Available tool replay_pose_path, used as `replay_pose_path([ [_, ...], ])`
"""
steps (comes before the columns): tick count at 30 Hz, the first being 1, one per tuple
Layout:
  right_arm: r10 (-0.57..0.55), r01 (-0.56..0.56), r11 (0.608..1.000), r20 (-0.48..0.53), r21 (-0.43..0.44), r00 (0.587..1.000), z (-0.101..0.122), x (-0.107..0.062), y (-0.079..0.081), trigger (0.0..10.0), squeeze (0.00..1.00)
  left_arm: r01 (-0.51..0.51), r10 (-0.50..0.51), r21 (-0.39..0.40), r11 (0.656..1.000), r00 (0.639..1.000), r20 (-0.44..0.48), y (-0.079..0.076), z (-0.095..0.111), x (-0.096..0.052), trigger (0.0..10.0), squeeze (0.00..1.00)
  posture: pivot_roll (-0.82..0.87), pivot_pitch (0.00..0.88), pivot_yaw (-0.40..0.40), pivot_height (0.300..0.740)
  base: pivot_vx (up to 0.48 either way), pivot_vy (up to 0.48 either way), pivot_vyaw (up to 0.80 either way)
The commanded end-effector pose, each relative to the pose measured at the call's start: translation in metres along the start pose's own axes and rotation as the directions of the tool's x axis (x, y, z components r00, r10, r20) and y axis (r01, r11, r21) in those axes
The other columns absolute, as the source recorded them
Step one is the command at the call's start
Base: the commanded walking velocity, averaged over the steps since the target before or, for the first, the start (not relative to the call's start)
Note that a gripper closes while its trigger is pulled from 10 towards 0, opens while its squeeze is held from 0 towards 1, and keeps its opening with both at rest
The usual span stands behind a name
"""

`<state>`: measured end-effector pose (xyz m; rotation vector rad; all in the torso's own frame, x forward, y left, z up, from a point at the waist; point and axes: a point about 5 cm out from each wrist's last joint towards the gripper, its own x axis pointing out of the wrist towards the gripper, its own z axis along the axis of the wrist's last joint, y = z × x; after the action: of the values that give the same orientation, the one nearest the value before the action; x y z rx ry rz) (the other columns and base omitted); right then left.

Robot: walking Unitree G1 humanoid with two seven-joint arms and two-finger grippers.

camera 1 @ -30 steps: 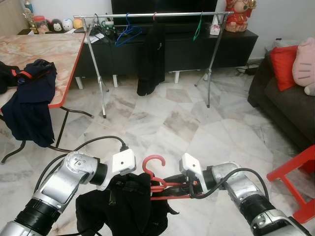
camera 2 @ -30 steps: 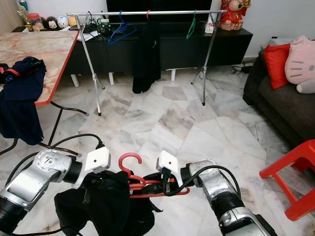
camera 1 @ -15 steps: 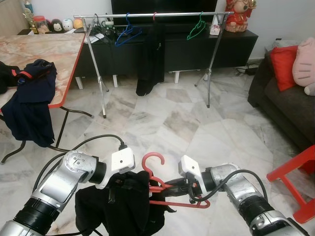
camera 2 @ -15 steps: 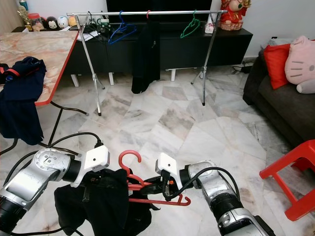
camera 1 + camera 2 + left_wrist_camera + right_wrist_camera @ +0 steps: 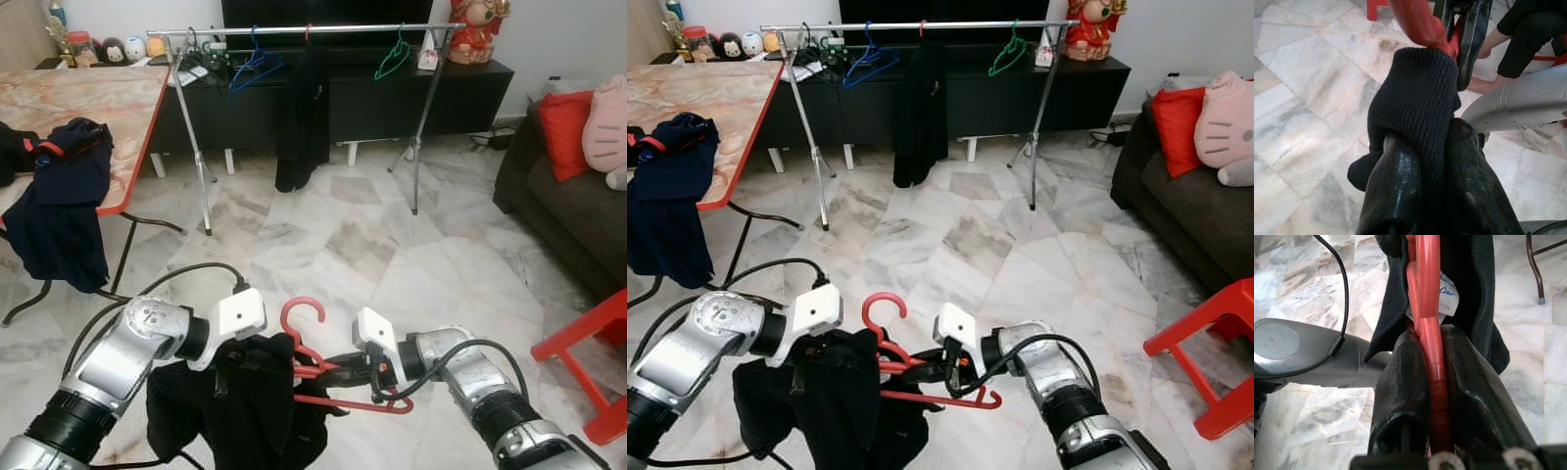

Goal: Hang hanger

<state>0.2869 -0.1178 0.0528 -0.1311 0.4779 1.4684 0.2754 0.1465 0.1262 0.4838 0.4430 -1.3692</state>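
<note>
Garment-fitting step, low centre of the frame: the right pincer (image 5: 345, 369) clamps the red hanger (image 5: 338, 390), while the left pincer (image 5: 257, 364) grips the black garment (image 5: 245, 411) draped on it. Next, get the rest of the garment onto the hanger.

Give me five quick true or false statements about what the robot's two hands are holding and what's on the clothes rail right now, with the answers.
1. The right hand is shut on the red plastic hanger. True.
2. The left hand grips the black knitted garment. True.
3. The red plastic hanger already hangs on the silver clothes rail. False: it is held low over the marble floor.
4. The rail carries a green hanger. True.
5. The dark blue clothing lies on the sofa. False: it drapes off the marble-top table.
</note>
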Motion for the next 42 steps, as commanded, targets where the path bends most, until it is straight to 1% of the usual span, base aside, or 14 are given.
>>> replay_pose_path([
  [1,-0.07,0.07,0.997,-0.001,0.032,0.998,-0.006,-0.003,-0.003,0.0,0.0,-0.024,0.022,0.037,0.999,0.998,0.057,0.006,0.016,-0.007,10.0,1.0,-0.04,0.013,-0.065,0.74,0.0,0.0,0.0],
  [14,-0.292,0.292,0.956,0.021,0.009,0.956,-0.005,-0.008,-0.016,0.0,0.0,-0.027,0.024,0.044,0.999,0.998,0.06,0.009,0.018,-0.008,10.0,1.0,-0.04,0.019,-0.063,0.74,0.0,0.0,0.0],
  [20,-0.44,0.438,0.898,0.087,0.04,0.894,-0.004,-0.015,-0.024,0.0,0.0,-0.202,0.194,0.05,0.978,0.973,0.128,0.025,0.026,-0.016,10.0,1.0,-0.04,0.023,-0.064,0.74,0.0,0.0,0.0],
  [24,-0.508,0.504,0.861,0.122,0.066,0.852,-0.004,-0.018,-0.027,0.0,0.0,-0.346,0.335,0.03,0.938,0.925,0.18,0.037,0.03,-0.022,10.0,1.0,-0.04,0.024,-0.061,0.74,0.0,0.0,0.0],
  [25,-0.535,0.529,0.845,0.133,0.079,0.834,-0.004,-0.02,-0.028,0.0,0.0,-0.382,0.372,0.011,0.924,0.906,0.2,0.039,0.029,-0.023,10.0,0.64,-0.04,0.024,-0.061,0.74,0.0,0.0,0.0],
  [26,-0.568,0.561,0.823,0.14,0.089,0.811,-0.005,-0.024,-0.029,0.0,0.0,-0.435,0.428,-0.017,0.9,0.877,0.218,0.041,0.028,-0.025,10.0,0.0,-0.04,0.026,-0.062,0.74,0.0,0.0,0.0],
  [27,-0.568,0.561,0.823,0.14,0.089,0.811,-0.005,-0.024,-0.029,0.0,0.0,-0.435,0.428,-0.017,0.9,0.877,0.218,0.041,0.028,-0.025,10.0,0.0,-0.04,0.026,-0.062,0.74,0.0,0.0,0.0],
  [29,-0.642,0.63,0.767,0.155,0.119,0.751,-0.007,-0.033,-0.033,0.0,0.0,-0.511,0.51,-0.063,0.857,0.828,0.234,0.044,0.023,-0.027,10.0,0.0,-0.04,0.025,-0.063,0.74,0.0,0.0,0.0],
  [30,-0.642,0.63,0.767,0.155,0.119,0.751,-0.007,-0.033,-0.033,0.0,0.0,-0.511,0.51,-0.063,0.857,0.828,0.234,0.044,0.023,-0.027,10.0,0.0,-0.04,0.025,-0.063,0.74,0.0,0.0,0.0],
  [31,-0.683,0.669,0.73,0.171,0.142,0.71,-0.005,-0.04,-0.036,0.0,0.0,-0.564,0.569,-0.094,0.82,0.789,0.233,0.046,0.018,-0.026,10.0,0.0,-0.04,0.024,-0.063,0.74,0.0,0.0,0.0],
  [32,-0.683,0.669,0.73,0.171,0.142,0.71,-0.005,-0.04,-0.036,0.0,0.0,-0.564,0.569,-0.094,0.82,0.789,0.233,0.046,0.018,-0.026,10.0,0.0,-0.04,0.024,-0.063,0.74,0.0,0.0,0.0],
  [34,-0.741,0.721,0.67,0.213,0.175,0.637,0.001,-0.053,-0.042,0.0,0.0,-0.654,0.67,-0.149,0.741,0.708,0.222,0.05,0.01,-0.022,10.0,0.0,-0.04,0.02,-0.063,0.74,0.0,0.0,0.0],
  [39,-0.773,0.758,0.624,0.292,0.191,0.563,0.017,-0.062,-0.047,0.0,0.0,-0.715,0.735,-0.173,0.677,0.647,0.205,0.051,0.0,-0.006,10.0,0.0,-0.05,0.01,-0.067,0.74,0.0,0.0,0.0],
  [42,-0.775,0.763,0.617,0.317,0.192,0.546,0.023,-0.062,-0.048,0.0,0.0,-0.727,0.748,-0.183,0.662,0.63,0.207,0.051,-0.001,-0.001,10.0,0.0,-0.06,0.007,-0.07,0.74,0.0,0.0,0.0],
])
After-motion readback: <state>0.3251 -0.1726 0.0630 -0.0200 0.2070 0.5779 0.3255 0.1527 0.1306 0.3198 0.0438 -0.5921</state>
